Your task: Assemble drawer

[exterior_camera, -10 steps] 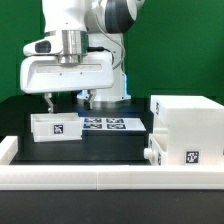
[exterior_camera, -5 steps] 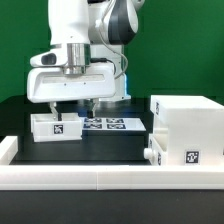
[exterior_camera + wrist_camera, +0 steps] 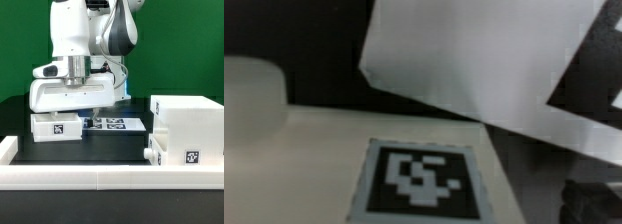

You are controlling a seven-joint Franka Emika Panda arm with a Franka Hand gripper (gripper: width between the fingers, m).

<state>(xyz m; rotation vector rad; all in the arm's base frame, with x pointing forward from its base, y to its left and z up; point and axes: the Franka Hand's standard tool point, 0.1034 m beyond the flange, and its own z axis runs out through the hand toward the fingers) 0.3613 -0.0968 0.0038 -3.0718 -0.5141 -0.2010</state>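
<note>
1. Nearest: a long white raised rail (image 3: 80,172) along the front of the black table (image 3: 110,146).
2. Just behind it, on the exterior view's right: a large white box-shaped drawer case (image 3: 188,120) with black-and-white tags, upright and untouched.
3. Toward the exterior view's left: a small white tagged drawer box (image 3: 55,128), flat on the table, well apart from the drawer case.
4. Directly over the drawer box, very low: the white two-finger gripper (image 3: 68,111). The fingers are wide open.
5. Just beside the drawer box, farther back: the flat white marker board (image 3: 115,124).
6. Step in hand, seemingly: picking up the drawer box. Next move probably calls for a square grip across its walls, a clean lift, then careful alignment with the drawer case.
</note>
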